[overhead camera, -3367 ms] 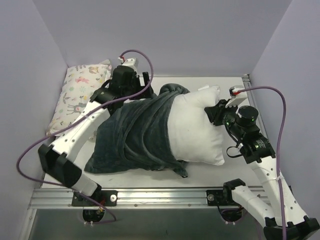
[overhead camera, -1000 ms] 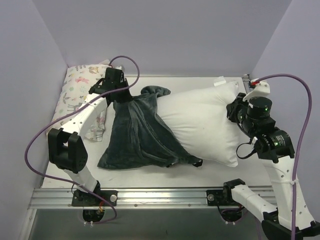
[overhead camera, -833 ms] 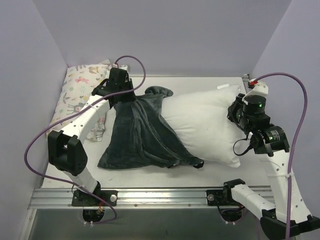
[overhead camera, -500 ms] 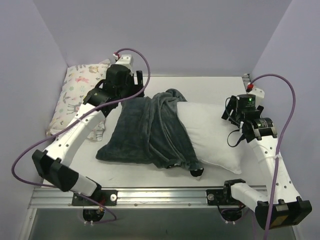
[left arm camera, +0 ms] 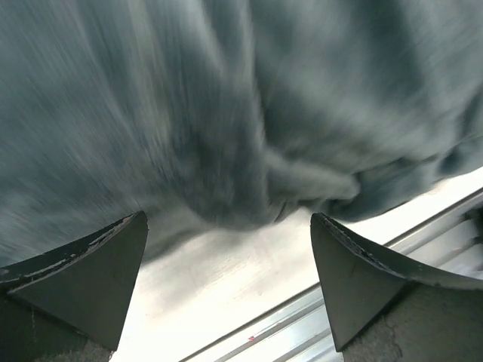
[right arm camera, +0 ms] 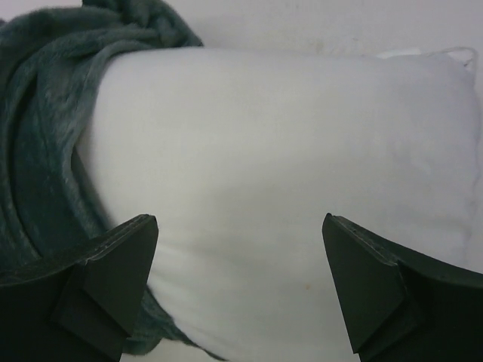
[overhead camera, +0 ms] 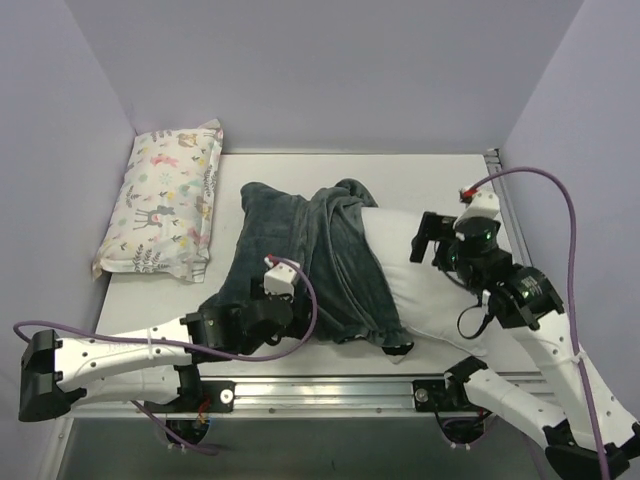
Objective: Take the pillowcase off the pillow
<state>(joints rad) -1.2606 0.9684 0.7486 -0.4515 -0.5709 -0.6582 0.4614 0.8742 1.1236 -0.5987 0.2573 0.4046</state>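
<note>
The dark grey-green pillowcase [overhead camera: 300,250] lies rumpled over the left part of the white pillow [overhead camera: 425,290], whose right part is bare. My left gripper [overhead camera: 275,310] sits low at the pillowcase's near edge. In the left wrist view it is open [left arm camera: 226,219], with nothing between its fingers. Blurred plush pillowcase [left arm camera: 226,98] fills the view beyond them, and bare table [left arm camera: 226,279] lies below. My right gripper [overhead camera: 430,245] hovers over the bare pillow [right arm camera: 287,151]. It stands open [right arm camera: 240,219] and empty, with the pillowcase edge [right arm camera: 45,113] at its left.
A small animal-print pillow [overhead camera: 165,200] lies against the left wall at the back. A metal rail [overhead camera: 330,390] runs along the table's near edge, just below my left arm. Purple walls close in the left, back and right sides.
Both grippers have opened and let go. The left arm has swung from the back left to the near edge. Pillow and pillowcase have dropped onto the table. The right gripper has moved left over the pillow.
</note>
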